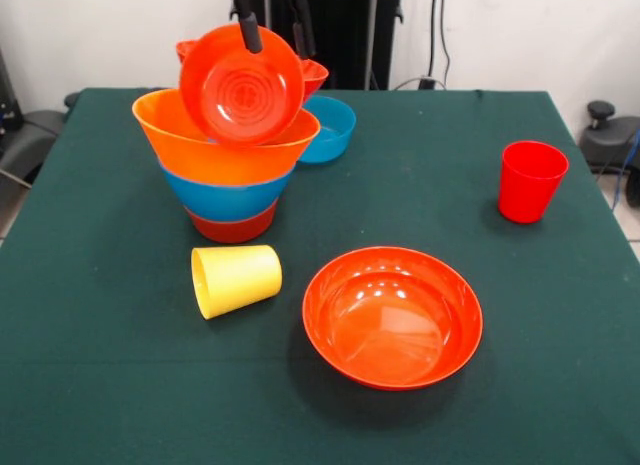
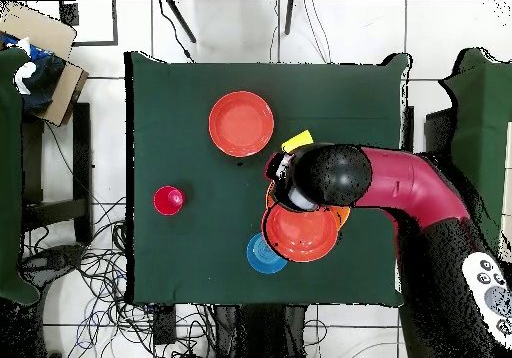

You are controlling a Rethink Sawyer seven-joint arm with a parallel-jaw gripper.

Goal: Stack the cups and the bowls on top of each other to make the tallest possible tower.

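The tower [image 1: 232, 165] stands at the back left: a red-orange bowl at the bottom, a blue bowl in it, and the big orange bowl [image 1: 170, 125] on top. My gripper [image 1: 272, 27] is shut on the top rim of a small red-orange bowl [image 1: 242, 90]. That bowl is tilted with its inside facing the camera, low over the orange bowl. Another red-orange rim [image 1: 314, 75] shows behind it. A yellow cup [image 1: 235, 278] lies on its side in front of the tower. A red cup [image 1: 530, 180] stands upright at the right. In the overhead view the arm [image 2: 335, 174] hides the gripper above the held bowl [image 2: 300, 232].
A wide shallow red-orange bowl [image 1: 392, 315] sits at the front centre, and also shows from overhead [image 2: 241, 123]. A small blue bowl [image 1: 330, 125] rests just behind the tower. The green table [image 1: 500, 385] ends close behind the tower. Boxes and cables lie on the floor [image 2: 60, 254].
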